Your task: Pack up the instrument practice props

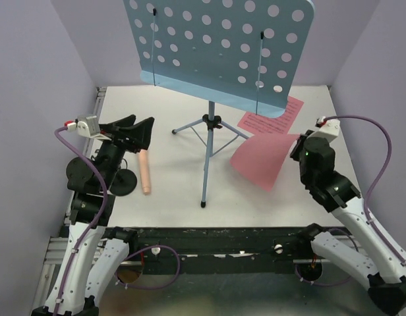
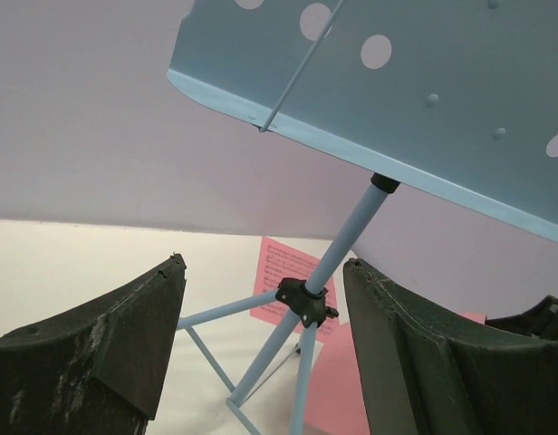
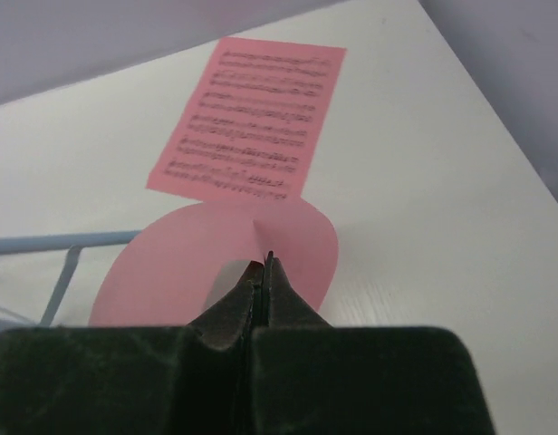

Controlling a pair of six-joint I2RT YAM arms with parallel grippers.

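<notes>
The light-blue music stand [image 1: 207,125] stands on its tripod mid-table, its hole-dotted desk [image 1: 216,46] at the back. My right gripper [image 1: 296,146] is shut on one pink sheet-music page [image 1: 262,160], held curled above the table; it shows bowed in the right wrist view [image 3: 288,240]. The second pink page [image 1: 272,117] lies flat behind it, also in the right wrist view [image 3: 252,118]. My left gripper [image 1: 138,126] is open and empty, facing the stand's pole [image 2: 338,249]. The beige-pink tube lies beside the black mic stand [image 1: 124,181].
Pale purple walls enclose the white table [image 1: 170,197] on the left, back and right. The tripod legs [image 1: 204,178] spread toward the front and sides. A black rail [image 1: 209,237] runs along the near edge.
</notes>
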